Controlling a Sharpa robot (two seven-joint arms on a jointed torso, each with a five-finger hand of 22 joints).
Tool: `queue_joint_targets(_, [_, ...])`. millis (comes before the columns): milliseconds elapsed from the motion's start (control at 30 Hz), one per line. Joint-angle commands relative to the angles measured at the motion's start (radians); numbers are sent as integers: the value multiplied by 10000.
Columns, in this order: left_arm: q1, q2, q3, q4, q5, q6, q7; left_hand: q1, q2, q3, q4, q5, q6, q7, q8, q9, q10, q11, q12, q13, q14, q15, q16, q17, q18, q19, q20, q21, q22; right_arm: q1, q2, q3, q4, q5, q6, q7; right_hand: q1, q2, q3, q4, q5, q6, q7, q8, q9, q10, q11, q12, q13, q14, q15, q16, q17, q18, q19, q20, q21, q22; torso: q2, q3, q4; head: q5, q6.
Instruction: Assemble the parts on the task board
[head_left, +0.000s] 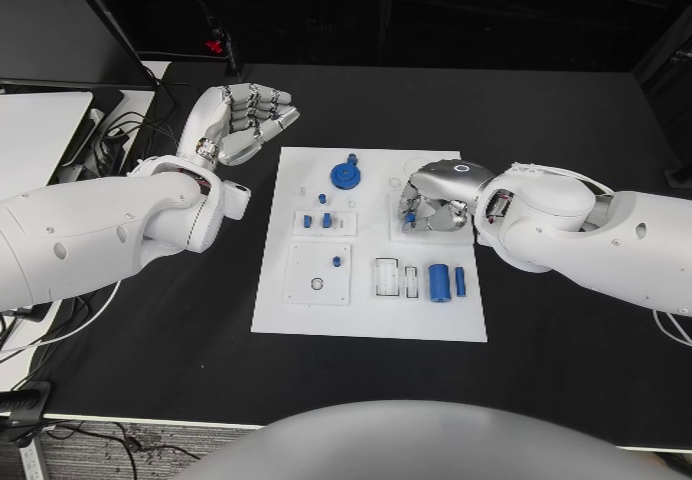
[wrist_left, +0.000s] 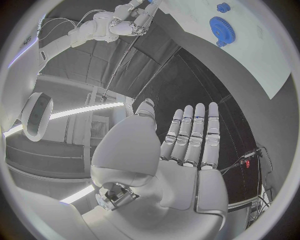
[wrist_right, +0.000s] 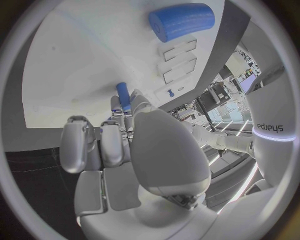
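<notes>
The white task board (head_left: 369, 310) lies mid-table. On it are a blue gear (head_left: 345, 175), a thick blue cylinder (head_left: 437, 280), a thinner blue pin (head_left: 460, 281) and small blue pegs (head_left: 327, 218). My right hand (head_left: 433, 198) is low over the board's right half and pinches a small blue peg (wrist_right: 124, 95) at its fingertips; the thick cylinder (wrist_right: 181, 21) lies beyond them. My left hand (head_left: 245, 115) hovers above the black table past the board's far left corner, holding nothing, its fingers (wrist_left: 194, 132) straight. From there the gear (wrist_left: 220, 27) and the board (wrist_left: 256, 60) are visible.
A white surface (head_left: 36, 125) and loose cables (head_left: 108, 135) sit at the table's left edge. A small red object (head_left: 214, 45) stands at the back. Bare black tabletop surrounds the board on the right and at the front.
</notes>
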Motion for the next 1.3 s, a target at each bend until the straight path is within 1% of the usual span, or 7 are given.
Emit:
queue_joint_targets(33, [16, 4, 9, 11, 24, -37, 550, 6, 101, -70, 11, 38, -67, 231, 35, -14, -69, -11, 61, -7, -34, 16, 48, -9, 107, 45, 2, -47, -9, -7, -2, 3, 27, -259, 217, -94, 38, 96, 81, -8, -48, 204, -76, 80, 26, 229, -58, -46, -3, 265, -122, 56, 20, -102, 23, -133, 62, 1318, -3, -2, -4, -6, -2])
queue_joint_targets(200, [16, -1, 9, 14, 24, -39, 550, 6, 101, -70, 11, 38, -67, 231, 35, -14, -69, -11, 61, -7, -34, 16, 48, -9, 107, 45, 2, -47, -9, -26, -17, 3, 50, -389, 77, -22, 181, 173, 174, -25, -47, 450, -196, 154, 54, 512, -165, -89, -9, 274, -217, 59, 36, -112, 44, -226, 96, 1340, 2, -1, -9, -1, -2])
queue_joint_targets(333, [16, -6, 9, 18, 24, -36, 551, 16, 110, -72, 9, 46, -68, 230, 42, -13, -70, -12, 68, -7, -34, 16, 54, -15, 107, 47, 2, -47, -14, -36, -30, 3, 77, -473, -160, 87, 255, 177, 214, -20, -47, 538, -233, 157, 54, 633, -202, -171, -19, 282, -259, 65, 59, -127, 69, -280, 141, 1368, 1, 1, -11, 7, -2])
queue_joint_targets(500, [16, -22, 9, 22, 24, -42, 551, 16, 110, -72, 9, 46, -68, 230, 42, -13, -70, -12, 68, -7, -34, 16, 54, -15, 107, 47, 2, -47, -14, -40, -48, 3, 104, -501, -360, 124, 276, 157, 218, -22, -47, 549, -236, 147, 49, 649, -206, -212, -22, 284, -266, 67, 68, -133, 78, -293, 158, 1379, 1, 1, -3, -17, -2])
queue_joint_targets(733, [16, -37, 9, 30, 24, -41, 556, 26, 117, -76, 9, 59, -69, 229, 48, -13, -71, -13, 74, -7, -35, 16, 59, -21, 107, 49, 3, -48, -20, -45, -135, 3, 208, -623, -936, 259, 453, 154, 308, -61, -46, 606, -245, 116, 36, 720, -220, -365, -24, 296, -286, 81, 110, -146, 97, -326, 191, 1403, 7, 5, -17, -13, -2])
queue_joint_targets(1000, [15, -52, 9, 37, 24, -42, 556, 26, 117, -76, 9, 59, -69, 229, 48, -13, -71, -13, 74, -7, -35, 16, 59, -21, 107, 49, 3, -48, -20, -45, -346, 6, 426, -727, -1347, 376, 554, 154, 368, -73, -45, 654, -248, 105, 32, 780, -226, -450, -22, 303, -291, 89, 136, -151, 104, -338, 202, 1412, 5, 0, -5, -31, -2])
queue_joint_targets(1300, [14, -45, 9, 22, 24, -43, 552, 37, 124, -82, 8, 80, -71, 228, 56, -13, -75, -14, 83, -7, -37, 15, 66, -29, 107, 51, 3, -49, -27, -29, -804, 22, 971, -755, -1646, 374, 586, 127, 389, -61, -46, 657, -233, 80, 22, 790, -214, -527, -25, 302, -288, 83, 127, -153, 106, -342, 205, 1415, -9, -7, -5, -28, -2])
